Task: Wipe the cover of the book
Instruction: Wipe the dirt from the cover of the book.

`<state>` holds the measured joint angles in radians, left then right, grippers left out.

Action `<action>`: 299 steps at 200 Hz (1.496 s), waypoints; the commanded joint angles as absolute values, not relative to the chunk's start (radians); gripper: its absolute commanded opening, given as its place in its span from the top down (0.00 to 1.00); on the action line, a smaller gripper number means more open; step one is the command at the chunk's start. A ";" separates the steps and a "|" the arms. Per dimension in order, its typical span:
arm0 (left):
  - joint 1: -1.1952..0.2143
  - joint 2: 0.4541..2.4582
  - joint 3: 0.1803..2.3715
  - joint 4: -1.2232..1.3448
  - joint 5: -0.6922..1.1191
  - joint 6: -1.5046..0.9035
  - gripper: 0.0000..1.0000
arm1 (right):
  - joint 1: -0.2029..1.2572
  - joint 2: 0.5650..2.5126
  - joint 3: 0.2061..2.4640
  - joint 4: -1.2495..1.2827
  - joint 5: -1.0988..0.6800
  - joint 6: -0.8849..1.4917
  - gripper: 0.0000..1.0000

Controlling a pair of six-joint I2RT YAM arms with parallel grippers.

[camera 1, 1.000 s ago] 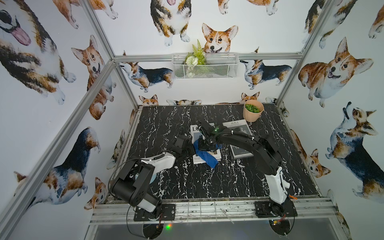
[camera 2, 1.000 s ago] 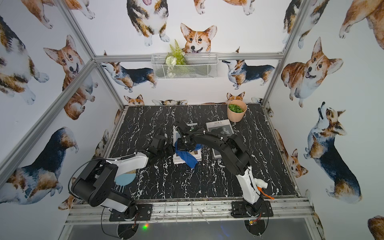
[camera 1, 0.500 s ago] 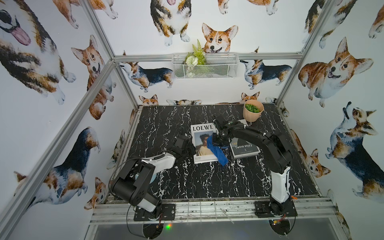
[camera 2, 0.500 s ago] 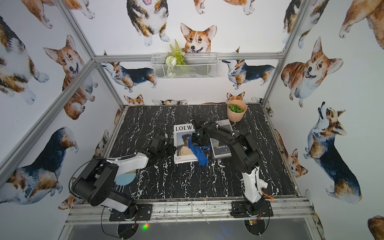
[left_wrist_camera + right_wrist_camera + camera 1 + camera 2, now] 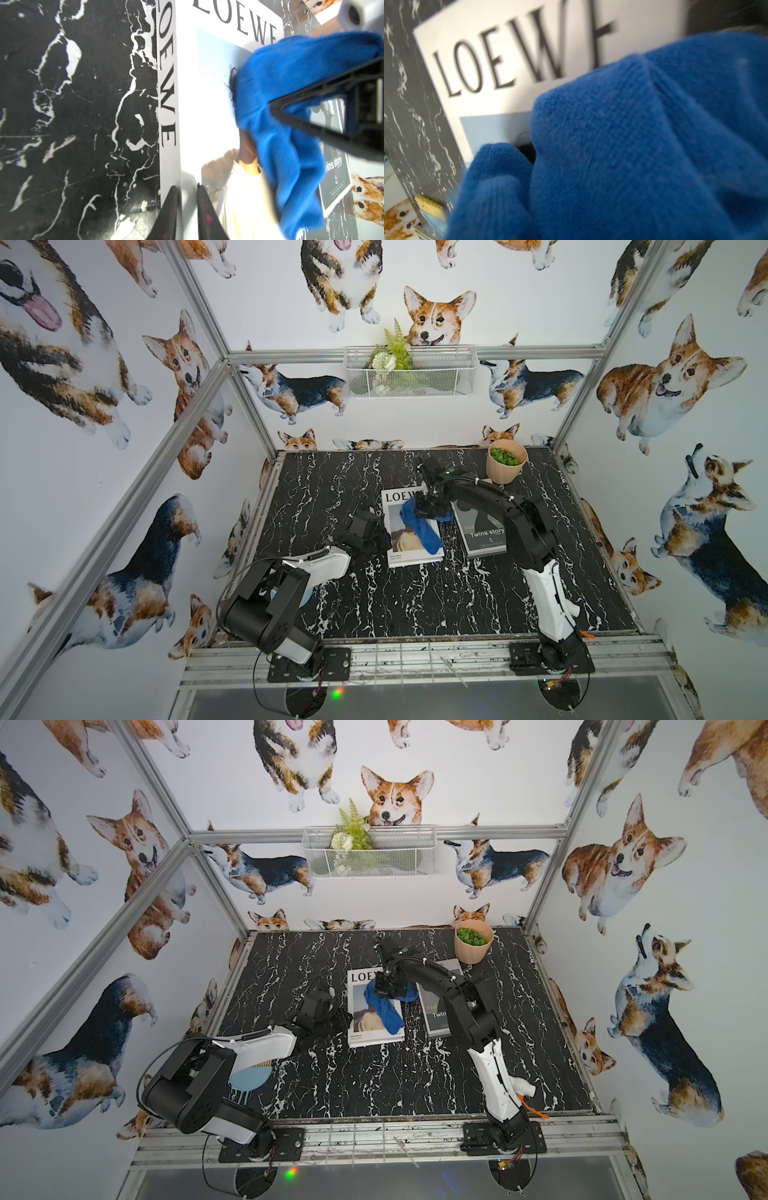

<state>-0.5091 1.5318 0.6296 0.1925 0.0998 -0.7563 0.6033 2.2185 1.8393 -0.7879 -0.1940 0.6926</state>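
Steadying the book (image 5: 402, 540) on the desk (image 5: 415, 605), the left gripper (image 5: 186, 186) pinched its spine-side edge, jaws almost shut. Beyond, the right gripper (image 5: 430, 510) (jaws clamped on the blue cloth (image 5: 424, 529)) seemed mid-wipe. The next move likely called for a pressed drag down the cover.

Corgi-print walls (image 5: 519, 302) on three sides, aluminium frame (image 5: 540, 352) posts. Black white-veined tabletop (image 5: 415, 597). Wire basket (image 5: 440, 377) with fern (image 5: 395, 344) on back rail.

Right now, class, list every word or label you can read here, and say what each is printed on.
"LOEWE": cover of the white book, beside the blue cloth.
"LOEWE": that book's spine.
"Twins story": cover of the dark book.
Yellow line above it: partly hidden by the right arm, unreadable.
Small print low on both covers: too small to read.
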 commanded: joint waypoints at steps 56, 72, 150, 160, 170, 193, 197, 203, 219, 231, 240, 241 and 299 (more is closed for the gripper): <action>-0.510 1.561 0.617 0.015 0.102 -0.764 0.81 | 0.706 2.422 2.096 -0.936 -0.131 0.713 1.00; -0.511 1.562 0.615 0.014 0.103 -0.764 0.81 | 0.726 2.499 2.218 -0.980 -0.144 0.721 1.00; -0.511 1.552 0.622 0.009 0.100 -0.764 0.81 | 0.549 2.457 2.203 -0.994 -0.123 0.662 1.00; -0.511 1.551 0.620 0.009 0.100 -0.764 0.81 | 0.526 2.438 2.176 -0.981 -0.124 0.661 1.00; -0.511 1.551 0.617 0.009 0.099 -0.763 0.81 | 0.513 2.436 2.173 -0.981 -0.128 0.661 1.00; -0.511 1.548 0.609 0.012 0.097 -0.764 0.81 | 0.519 2.468 2.221 -0.988 -0.156 0.677 1.00; -0.511 1.548 0.606 0.012 0.097 -0.764 0.81 | 0.526 2.478 2.233 -0.990 -0.161 0.680 1.00; -0.511 1.549 0.604 0.012 0.096 -0.764 0.81 | 0.538 2.493 2.256 -0.994 -0.163 0.686 1.00; -0.511 1.552 0.600 0.015 0.098 -0.764 0.81 | 0.590 2.553 2.347 -1.022 -0.162 0.696 1.00; -0.512 1.554 0.600 0.018 0.098 -0.767 0.81 | 0.626 2.599 2.419 -1.046 -0.169 0.704 1.00; -0.511 1.557 0.601 0.021 0.098 -0.768 0.82 | 0.650 2.631 2.466 -1.060 -0.175 0.714 1.00; -0.511 1.557 0.601 0.021 0.098 -0.769 0.82 | 0.650 2.631 2.466 -1.060 -0.175 0.714 1.00; -0.511 1.584 0.618 0.036 0.107 -0.777 0.81 | 0.676 2.514 2.333 -1.056 -0.136 0.662 1.00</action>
<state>-0.5091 1.5520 0.6235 0.2256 0.1043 -0.7643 0.6724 2.5877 2.4649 -0.8974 -0.1810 0.6903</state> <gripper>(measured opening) 0.187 0.087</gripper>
